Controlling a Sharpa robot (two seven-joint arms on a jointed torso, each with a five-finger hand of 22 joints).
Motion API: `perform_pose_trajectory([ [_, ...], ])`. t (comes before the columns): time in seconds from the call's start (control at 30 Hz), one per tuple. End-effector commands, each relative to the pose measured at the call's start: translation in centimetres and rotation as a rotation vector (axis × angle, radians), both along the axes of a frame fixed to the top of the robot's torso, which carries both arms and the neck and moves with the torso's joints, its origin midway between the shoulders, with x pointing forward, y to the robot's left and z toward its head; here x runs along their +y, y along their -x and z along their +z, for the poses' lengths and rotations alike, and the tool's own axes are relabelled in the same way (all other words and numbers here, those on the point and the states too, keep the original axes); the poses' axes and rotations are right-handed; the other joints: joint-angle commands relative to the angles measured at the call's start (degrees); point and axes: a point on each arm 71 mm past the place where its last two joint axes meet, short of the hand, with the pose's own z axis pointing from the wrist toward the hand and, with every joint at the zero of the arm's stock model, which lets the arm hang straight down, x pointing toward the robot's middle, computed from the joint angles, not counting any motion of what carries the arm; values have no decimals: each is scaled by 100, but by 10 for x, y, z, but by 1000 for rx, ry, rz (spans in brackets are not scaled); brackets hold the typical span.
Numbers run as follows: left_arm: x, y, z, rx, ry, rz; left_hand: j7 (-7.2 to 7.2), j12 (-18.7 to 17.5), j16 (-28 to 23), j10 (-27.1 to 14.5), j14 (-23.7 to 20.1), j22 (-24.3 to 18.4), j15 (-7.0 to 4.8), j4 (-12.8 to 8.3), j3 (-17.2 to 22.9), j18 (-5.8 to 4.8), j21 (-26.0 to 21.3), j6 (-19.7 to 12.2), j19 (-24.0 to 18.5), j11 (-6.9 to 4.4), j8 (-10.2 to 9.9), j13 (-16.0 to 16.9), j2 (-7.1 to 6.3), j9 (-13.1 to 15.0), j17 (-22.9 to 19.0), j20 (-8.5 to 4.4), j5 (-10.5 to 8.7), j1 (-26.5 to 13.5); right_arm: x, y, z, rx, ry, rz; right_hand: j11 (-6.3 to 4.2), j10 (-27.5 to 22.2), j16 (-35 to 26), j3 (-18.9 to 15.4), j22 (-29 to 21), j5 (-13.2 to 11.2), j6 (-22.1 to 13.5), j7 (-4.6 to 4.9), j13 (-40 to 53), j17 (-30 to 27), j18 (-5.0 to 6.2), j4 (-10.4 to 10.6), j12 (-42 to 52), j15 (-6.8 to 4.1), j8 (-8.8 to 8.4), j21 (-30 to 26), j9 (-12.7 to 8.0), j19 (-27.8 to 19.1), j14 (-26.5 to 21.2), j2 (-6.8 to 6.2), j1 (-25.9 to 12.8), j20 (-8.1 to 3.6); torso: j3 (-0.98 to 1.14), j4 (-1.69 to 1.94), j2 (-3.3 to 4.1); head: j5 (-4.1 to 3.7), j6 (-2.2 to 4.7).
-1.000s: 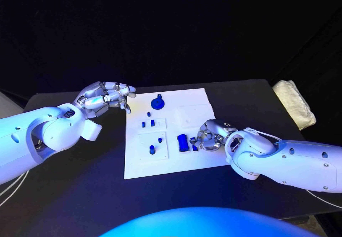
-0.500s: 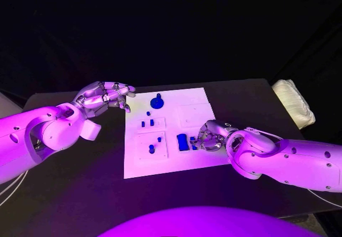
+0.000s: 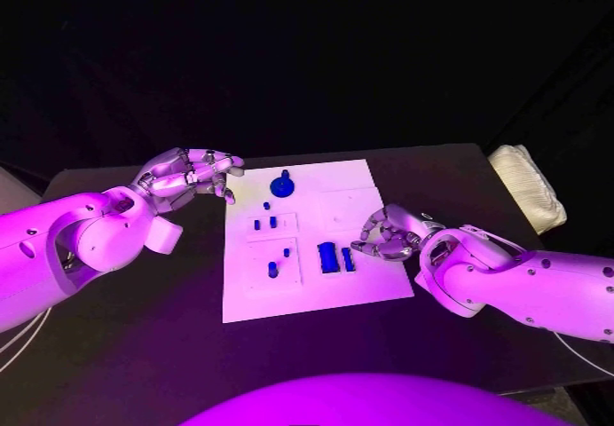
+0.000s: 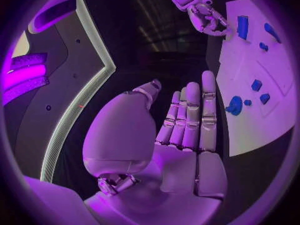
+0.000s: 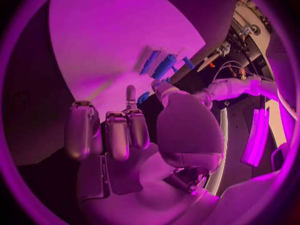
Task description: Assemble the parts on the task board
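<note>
While the white task board [image 3: 307,284] lies mid-desk [image 3: 153,337] with blue parts [image 3: 329,257] on it, right robot hand [image 3: 388,235] hovers at its right edge, fingers curled, seemingly holding nothing; left robot hand [image 3: 192,170] sits off the far-left corner, fingers loosely apart, empty

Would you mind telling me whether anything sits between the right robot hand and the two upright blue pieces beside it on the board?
Nothing visible does. The right robot hand sits just beside the two blue pieces on the task board, with bare white board between them.
</note>
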Motion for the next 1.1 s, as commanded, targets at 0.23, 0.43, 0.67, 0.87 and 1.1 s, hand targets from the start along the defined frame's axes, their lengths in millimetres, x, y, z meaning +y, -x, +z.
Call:
perform_pose_trajectory([
  [0.23, 3, -7, 2, -34, 35, 57, -13, 62, -190, -3, -230, -103, 13, 68, -49, 70, -193, -41, -104, -8, 43, 18, 20, -17, -49, 8, 19, 91, -32, -35, 21, -26, -553, -97, 223, -1076, -1438, 28, -681, 34, -390, 218, 185, -704, 569, -191, -2108, 198, -305, -3368, -104, -600, -149, 141, 732, 192, -35, 0, -49, 9, 141],
  [0.43, 9, -23, -1, -76, 59, 170, -41, -162, -1988, 226, -866, -958, 202, 171, -43, 64, -1503, -8, -614, 48, 141, -135, -26, -36, -765, 255, 15, 466, -48, -69, 22, 2, -711, -133, 391, -2624, -4930, 627, -2850, -590, -679, 413, -2553, -3255, 760, -338, -5479, 441, -361, -6279, -224, -1536, -1664, 59, 1229, 487, -98, 7, -176, 101, 352],
  [0.67, 15, -49, -10, -116, 76, 328, -300, -1315, -4119, 344, -1090, -1937, 503, 177, 0, 69, -2852, -277, -1054, 224, -27, -389, -69, -232, -1378, 637, 1, 657, -48, -105, 24, -11, -794, -115, 737, -2548, -6968, 1175, -4794, -759, -625, 551, -5172, -4255, 785, -517, -7114, 918, -707, -6958, -568, -2552, -2584, -43, 1284, 980, -111, -6, -313, 284, 648],
  [0.87, 17, -64, -22, -119, 76, 412, -361, -1847, -4796, 162, -1273, -2306, 484, 136, -102, 7, -3185, -371, -1294, 148, -166, -398, -6, -397, -1603, 696, 6, 655, -44, -126, 21, -19, -822, -119, 828, -2432, -7660, 1160, -5930, -721, -551, 580, -6339, -4879, 792, -742, -7534, 1040, -1030, -6948, -757, -2649, -2560, 63, 1198, 1111, -107, -3, -428, 369, 841],
  [1.1, 10, -63, -28, -88, 39, 369, -1154, -2728, -6338, -4975, -5426, -2969, -431, -1251, -2126, -971, -3542, -4752, -5938, -820, -1431, -754, 884, -1793, -2840, -963, -573, -2441, -41, -127, 19, -37, -765, -162, -43, -8403, -8646, -1876, -7490, -1524, -5444, -511, -7490, -7490, -268, -1501, -8222, 368, -2365, -7307, -2829, -8398, -8403, 1260, -1587, -204, -95, -7, -409, 369, 873],
])
